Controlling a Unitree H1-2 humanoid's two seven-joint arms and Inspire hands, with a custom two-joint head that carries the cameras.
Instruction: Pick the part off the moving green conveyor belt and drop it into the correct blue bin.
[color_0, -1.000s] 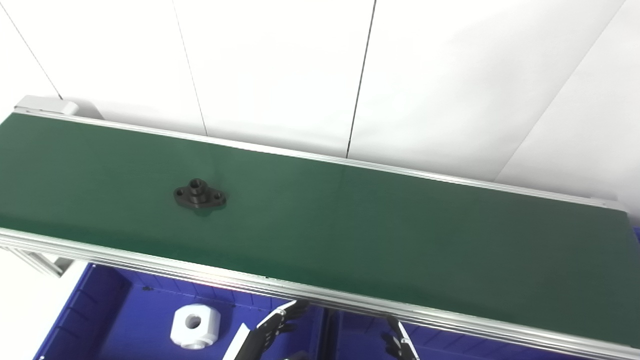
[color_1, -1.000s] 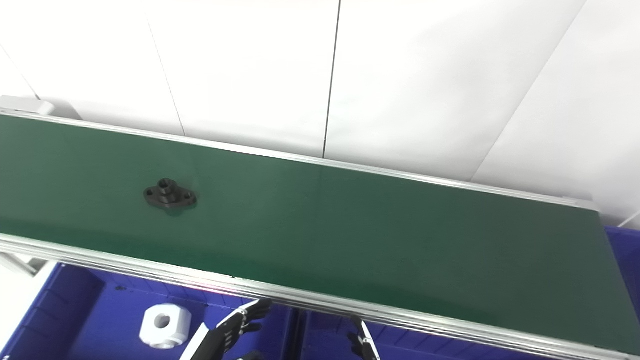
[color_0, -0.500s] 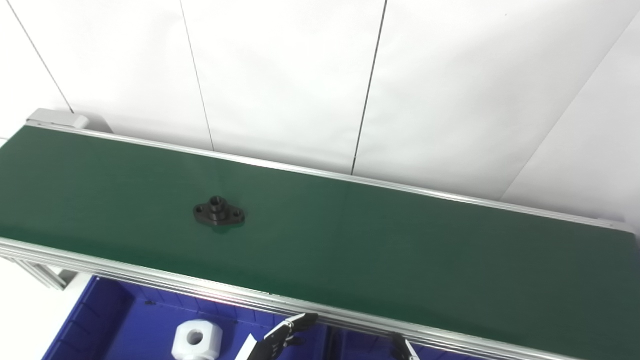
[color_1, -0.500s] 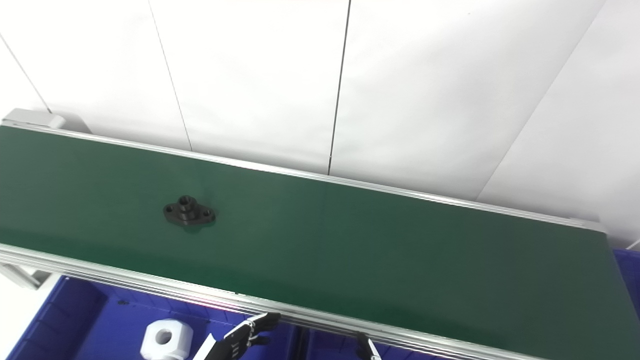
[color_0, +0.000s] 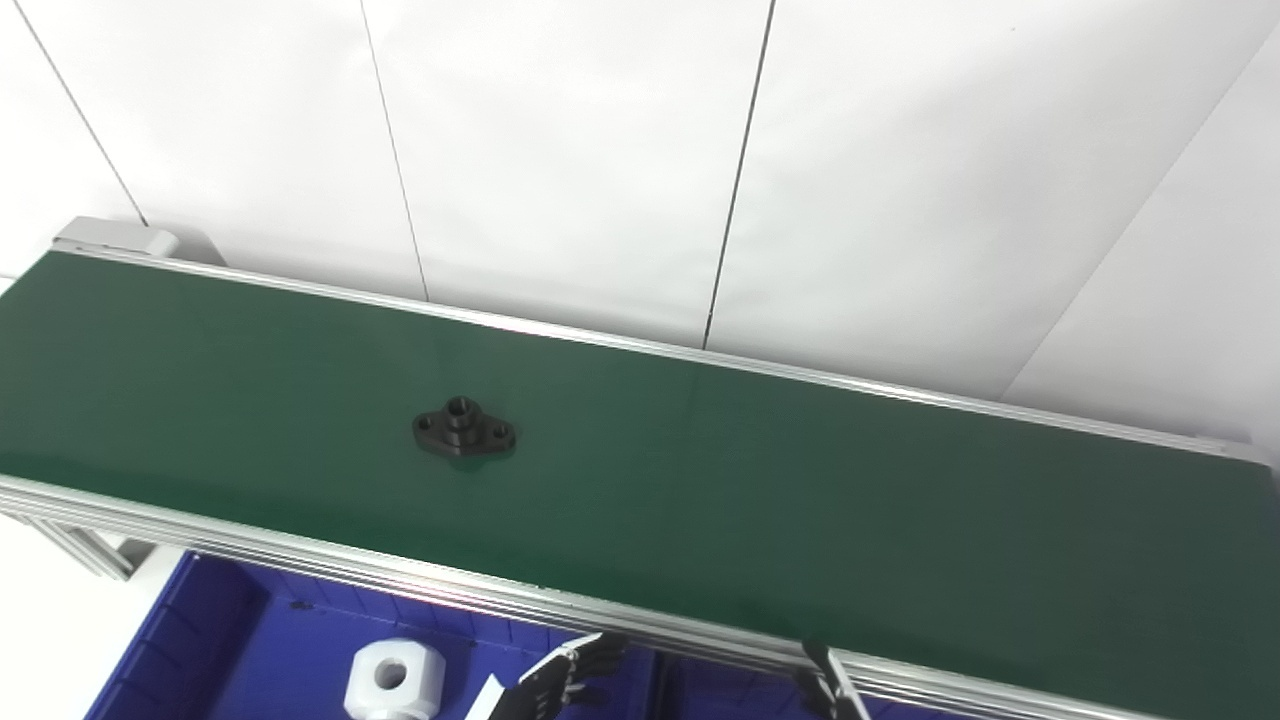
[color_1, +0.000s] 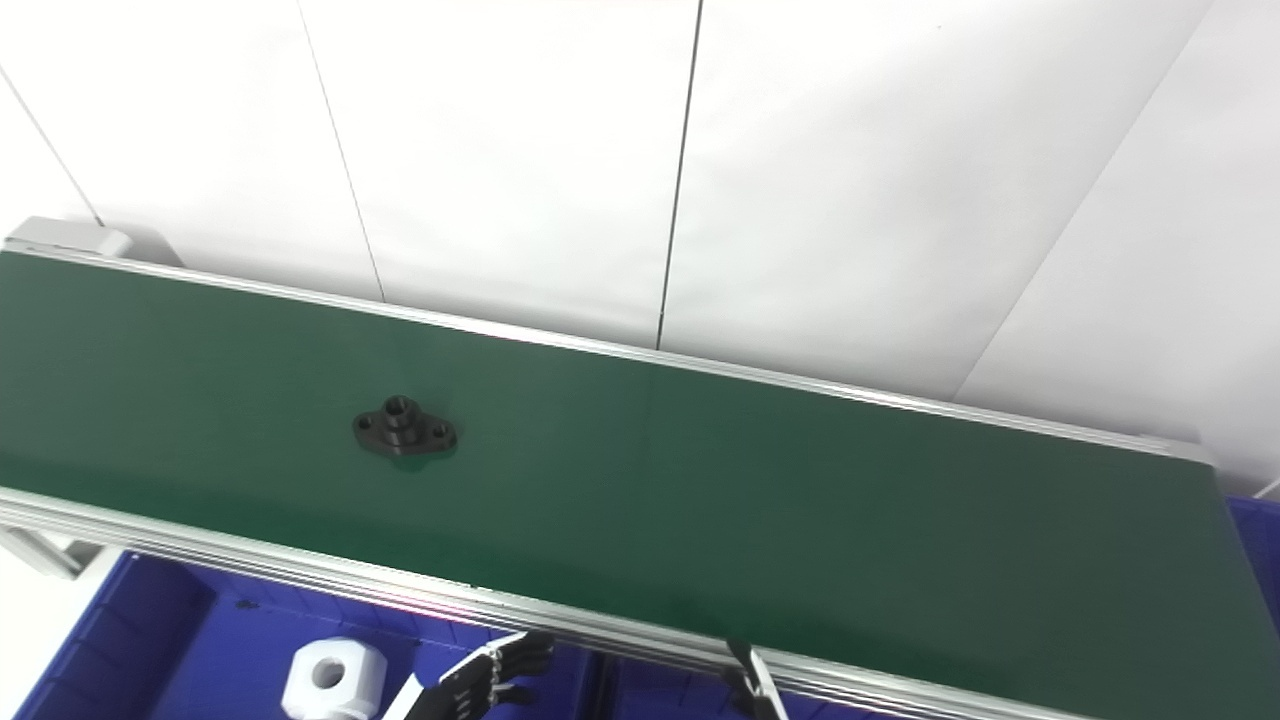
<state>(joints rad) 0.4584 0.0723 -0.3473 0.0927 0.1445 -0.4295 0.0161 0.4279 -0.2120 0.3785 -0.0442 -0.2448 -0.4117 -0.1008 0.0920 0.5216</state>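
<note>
- A black flanged part (color_0: 464, 438) with a raised hub and a hole in each ear lies flat on the green conveyor belt (color_0: 800, 500), left of the belt's middle and about midway between the front rail and the back one
- Nothing touches the part; both hands are well apart from it, below the belt's front aluminium rail (color_0: 300, 560)
- The left hand (color_0: 570, 675) shows at the bottom edge, just under the rail, its dark fingers (color_1: 515, 655) spread apart and holding nothing
- Only a sliver of the right hand (color_0: 825, 685) pokes in at the bottom edge beside the rail; I cannot tell whether its fingers are apart or closed
- A blue bin (color_0: 230, 640) sits below the rail on the left, and a white block with a round hole (color_0: 392, 680) rests on its floor, left of the left hand
- A second blue bin (color_1: 660, 690) lies to the right of a divider, mostly hidden by the rail and the hands
- White wall panels (color_0: 560, 150) with thin dark seams stand behind the belt
</note>
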